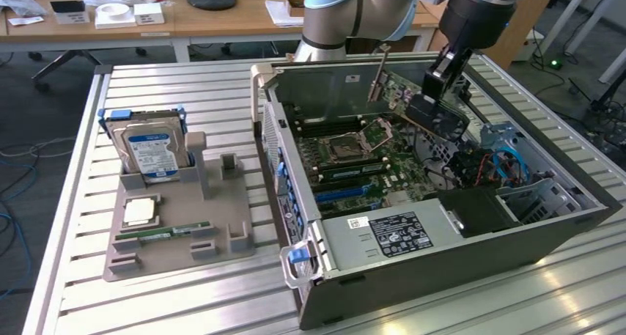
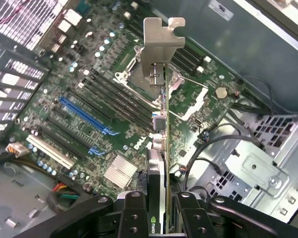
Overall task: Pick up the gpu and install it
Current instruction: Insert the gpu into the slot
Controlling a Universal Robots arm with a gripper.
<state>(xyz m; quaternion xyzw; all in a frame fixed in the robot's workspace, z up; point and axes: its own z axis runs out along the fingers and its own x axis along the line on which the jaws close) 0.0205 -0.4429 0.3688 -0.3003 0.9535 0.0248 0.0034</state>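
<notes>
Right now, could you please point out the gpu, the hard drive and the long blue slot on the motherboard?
gpu (image 1: pixel 430 116), exterior view, on its black cover.
hard drive (image 1: pixel 154 153), exterior view, on its blue-white label.
long blue slot (image 2: pixel 84 115), wrist view, midway along its length.

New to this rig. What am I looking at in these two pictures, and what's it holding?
This is one robot arm with a clamping tool at its end. One picture comes from a camera off the arm, looking down on a slatted metal table; the other from a camera on the wrist, looking past the tool. On the table stands an open computer case with its main board exposed. Toward the exterior view's left, a grey holder carries a hard drive, a processor chip and a memory stick. The tool is clamped on a graphics card, held tilted over the board, not yet in a slot; the wrist view sees the card edge-on.
</notes>
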